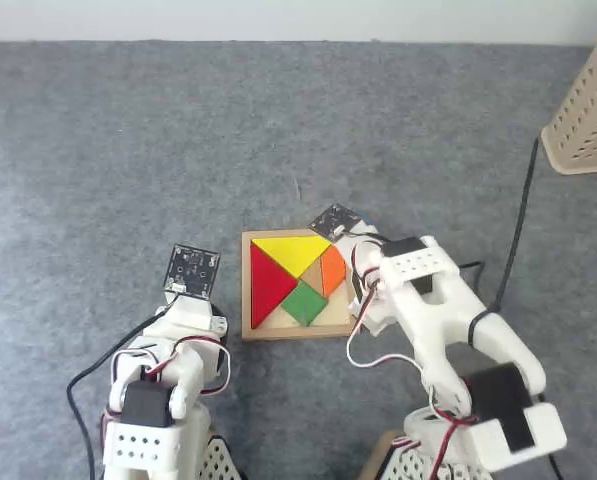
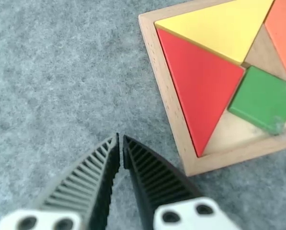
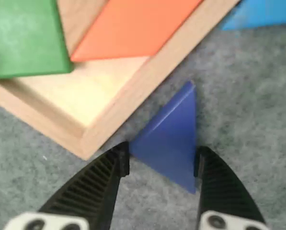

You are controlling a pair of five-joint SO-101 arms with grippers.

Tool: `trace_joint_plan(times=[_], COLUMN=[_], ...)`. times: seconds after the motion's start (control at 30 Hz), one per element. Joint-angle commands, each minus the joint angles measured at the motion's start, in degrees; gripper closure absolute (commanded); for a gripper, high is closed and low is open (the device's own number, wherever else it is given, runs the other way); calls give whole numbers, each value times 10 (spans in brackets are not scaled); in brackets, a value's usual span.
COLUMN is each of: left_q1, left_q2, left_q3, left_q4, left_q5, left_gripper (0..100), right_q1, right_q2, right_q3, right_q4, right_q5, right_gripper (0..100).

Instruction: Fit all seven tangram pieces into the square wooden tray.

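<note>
The square wooden tray (image 1: 246,290) lies mid-table and holds a yellow triangle (image 1: 290,252), a red triangle (image 1: 268,283), a green square (image 1: 304,301) and an orange piece (image 1: 332,270). My left gripper (image 2: 120,140) is shut with nothing in it, over the grey mat just off the tray's (image 2: 166,91) left side, near the red triangle (image 2: 200,86). My right gripper (image 3: 159,158) is shut on a dark blue triangle (image 3: 171,141) that rests on the mat near the tray's corner (image 3: 128,115). A light blue piece (image 3: 260,12) lies outside the tray rim beyond it.
A beige perforated container (image 1: 588,100) stands at the far right edge, with a black cable (image 1: 518,220) running down from it toward the right arm (image 1: 448,310). The left arm (image 1: 168,370) sits at the lower left. Grey mat stretches open behind the tray.
</note>
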Motion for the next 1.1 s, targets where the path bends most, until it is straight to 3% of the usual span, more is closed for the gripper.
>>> trace_joint_plan(times=[0.0, 0.1, 0.23, 0.33, 0.43, 0.53, 0.77, 0.9, 1.07], left_q1=[-4, -4, -4, -4, -4, -4, -4, -4, -4], left_q2=[-12, -12, -12, -12, -12, -12, -12, -12, -12], left_q3=[-11, -11, -11, -11, -11, -11, -11, -11, -11], left_q4=[4, 4, 4, 4, 4, 4, 4, 4, 4], left_q5=[4, 4, 4, 4, 4, 4, 4, 4, 4], left_gripper=[988, 988, 988, 988, 988, 988, 988, 988, 988], right_q1=[22, 46, 90, 91, 48, 25, 98, 105, 11], right_q2=[17, 22, 16, 16, 21, 22, 66, 103, 70], right_q3=[-37, -48, -91, -176, -278, -337, -320, -306, -289], right_q4=[5, 7, 29, 122, 220, 261, 226, 201, 205], right_q5=[6, -21, -114, -172, -207, -209, -193, -176, -185], right_gripper=[834, 898, 998, 987, 991, 991, 991, 991, 991])
